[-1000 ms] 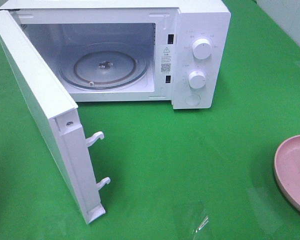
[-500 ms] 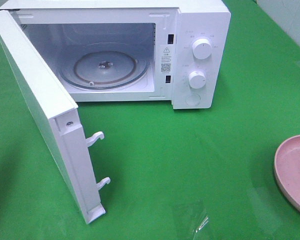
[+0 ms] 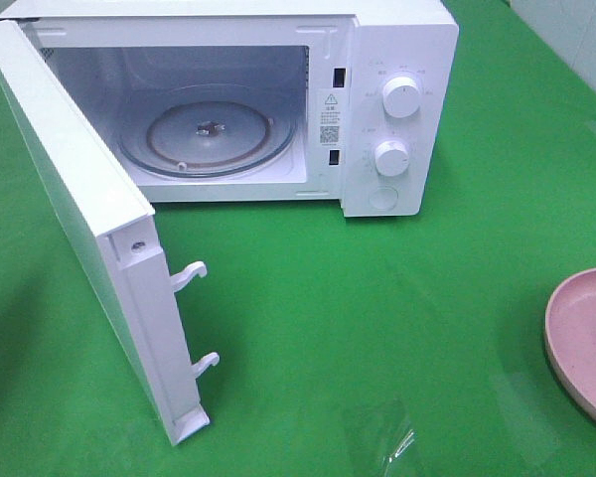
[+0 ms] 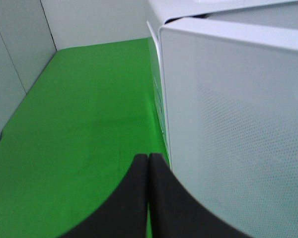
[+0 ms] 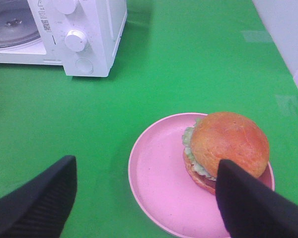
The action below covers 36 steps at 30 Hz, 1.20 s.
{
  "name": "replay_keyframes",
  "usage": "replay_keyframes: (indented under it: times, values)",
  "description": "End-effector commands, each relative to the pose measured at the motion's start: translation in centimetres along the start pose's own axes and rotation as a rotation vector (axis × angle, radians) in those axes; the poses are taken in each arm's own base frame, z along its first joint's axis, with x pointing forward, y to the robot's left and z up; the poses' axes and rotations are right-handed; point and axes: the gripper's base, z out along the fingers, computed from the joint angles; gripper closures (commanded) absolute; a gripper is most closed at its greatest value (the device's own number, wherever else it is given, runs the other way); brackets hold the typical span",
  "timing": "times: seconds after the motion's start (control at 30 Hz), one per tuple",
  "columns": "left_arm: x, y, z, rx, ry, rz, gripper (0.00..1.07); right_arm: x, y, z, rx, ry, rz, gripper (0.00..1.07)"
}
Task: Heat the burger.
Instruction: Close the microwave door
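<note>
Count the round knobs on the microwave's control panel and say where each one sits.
2. The upper knob sits near the top of the panel; the lower knob is directly beneath it, above a flat round button. None looks hidden.

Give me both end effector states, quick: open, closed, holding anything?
Left end effector: closed, holding nothing, beside the open microwave door.
Right end effector: open, empty, above the pink plate, burger not gripped.

Golden-brown, green-frilled burger (image 5: pixel 223 146) | pink plate (image 5: pixel 154 183) | white microwave (image 3: pixel 397 60), dot-patterned door (image 4: pixel 248 139) | green tablecloth (image 3: pixel 377 318)
</note>
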Motion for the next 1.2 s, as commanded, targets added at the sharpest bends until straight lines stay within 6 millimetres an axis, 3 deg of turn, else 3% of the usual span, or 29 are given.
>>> replay_keyframes:
  times: [0.03,0.5,1.0,1.1,1.2]
  values:
    - [0.2,0.0,0.5,-0.001,-0.008,-0.004,1.07,0.2,0.0,-0.3,-0.004,-0.023,-0.003,0.32]
    - [0.8,-1.9,3.2,0.238,0.011,0.066,1.07,0.2,0.0,-0.3,-0.004,-0.023,-0.003,0.32]
    - [2.8,-6.0,5.0,0.370,0.057,0.038,1.07,0.2,0.0,-0.3,-0.004,-0.023,-0.003,0.32]
    - [2.8,-6.2,5.1,0.373,0.058,0.034,1.07,0.2,0.0,-0.3,-0.004,-0.023,-0.003,0.32]
    - [2.3,-7.6,6.1,0.395,0.042,0.023,1.07,0.2,0.0,-0.3,-0.004,-0.023,-0.003,0.32]
